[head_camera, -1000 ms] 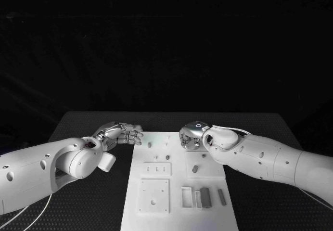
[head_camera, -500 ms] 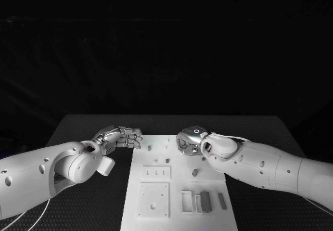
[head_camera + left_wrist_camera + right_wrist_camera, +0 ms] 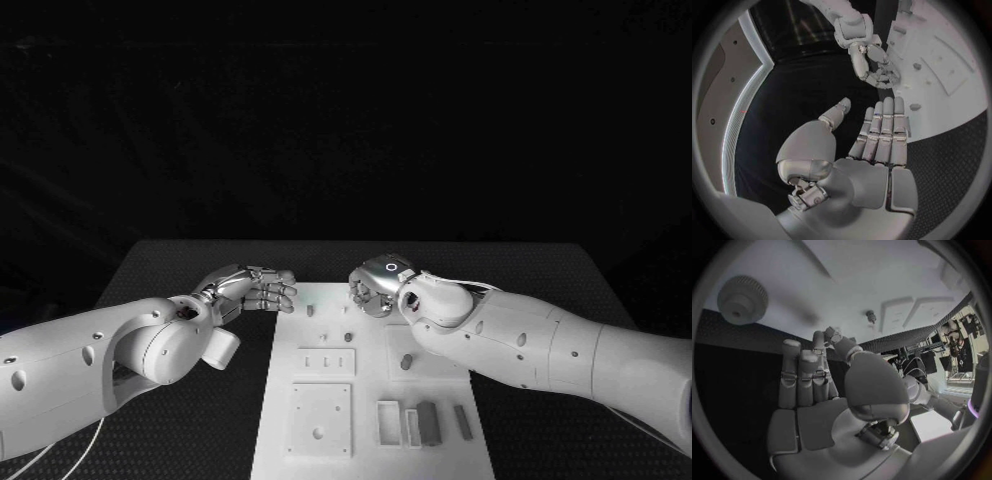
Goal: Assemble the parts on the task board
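Note:
The white task board [image 3: 325, 385] lies in the middle of the black table. Small grey pegs [image 3: 346, 335] stand in its far half, and grey blocks [image 3: 426, 420] lie beside empty white frames near its front. My right hand [image 3: 378, 285] is at the board's far end with its fingers held close together and nothing visible in them. The right wrist view shows the same hand [image 3: 811, 385], with a round toothed part [image 3: 742, 300] and a small peg [image 3: 871, 316] on the board beyond it. My left hand [image 3: 253, 288] is just off the board's far left edge, fingers straight and empty [image 3: 879, 135].
Two square white plates [image 3: 320, 410] sit on the board's left half. Black mat [image 3: 173, 260] surrounds the board on both sides. In the left wrist view the right hand [image 3: 873, 65] shows beside the board [image 3: 942, 75].
My right hand has moved left across the board's far end, toward my left hand. The left hand has hardly moved. The camera has shifted slightly.

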